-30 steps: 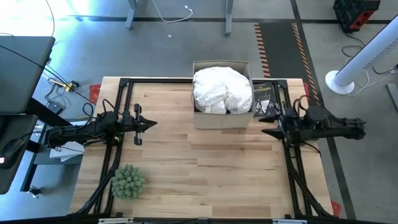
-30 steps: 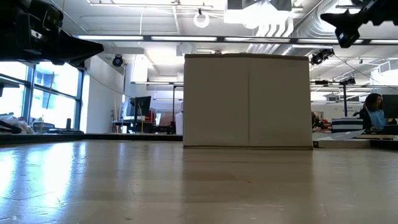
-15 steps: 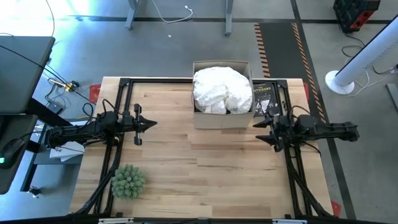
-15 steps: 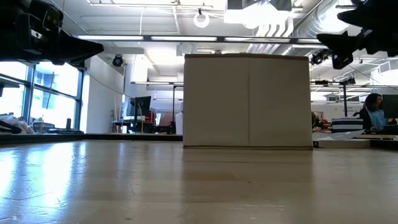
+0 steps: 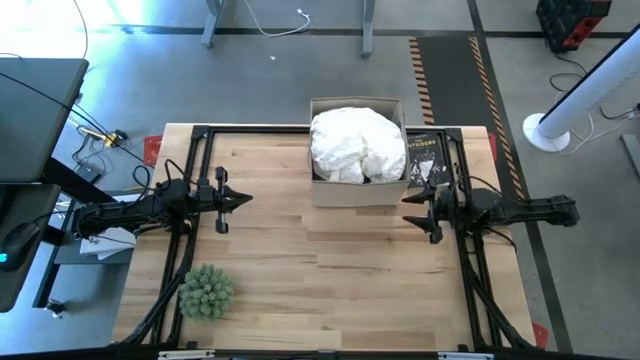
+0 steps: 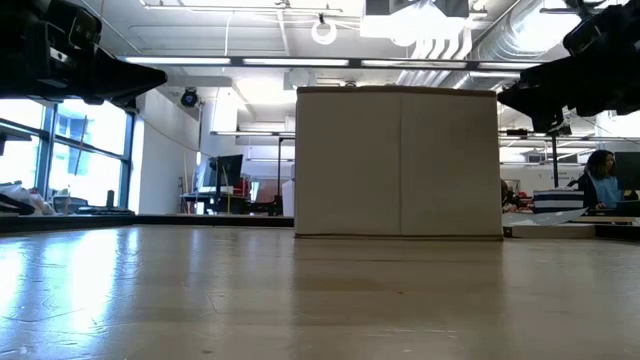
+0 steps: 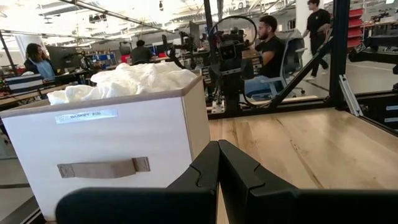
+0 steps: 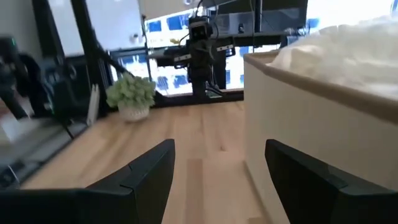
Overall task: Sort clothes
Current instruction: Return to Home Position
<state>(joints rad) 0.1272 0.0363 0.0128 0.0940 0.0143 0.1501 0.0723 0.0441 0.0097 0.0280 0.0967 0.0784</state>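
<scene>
A heap of white clothes point(image 5: 357, 143) fills the open box point(image 5: 357, 192) at the table's far middle and rises above its rim; it also shows in the left wrist view point(image 7: 127, 79) and the right wrist view point(image 8: 348, 43). Garments of other colours are hidden. My left gripper point(image 5: 247, 199) is shut and empty, held above the table left of the box point(image 7: 118, 143). My right gripper point(image 5: 417, 216) is open and empty, held above the table beside the box's near right corner point(image 8: 298, 124). In the low view the left gripper point(image 6: 140, 77) and the right gripper point(image 6: 515, 95) hang high.
A black book point(image 5: 424, 160) lies right of the box, beside my right arm. A spiky green plant ball point(image 5: 206, 291) sits near the table's near left corner. Black frame rails point(image 5: 190, 180) run along the table's sides. People sit and stand in the room beyond.
My right gripper has gone toward the table's left edge and down, nearing the box's near right corner, and its fingers have opened. My left arm has kept still.
</scene>
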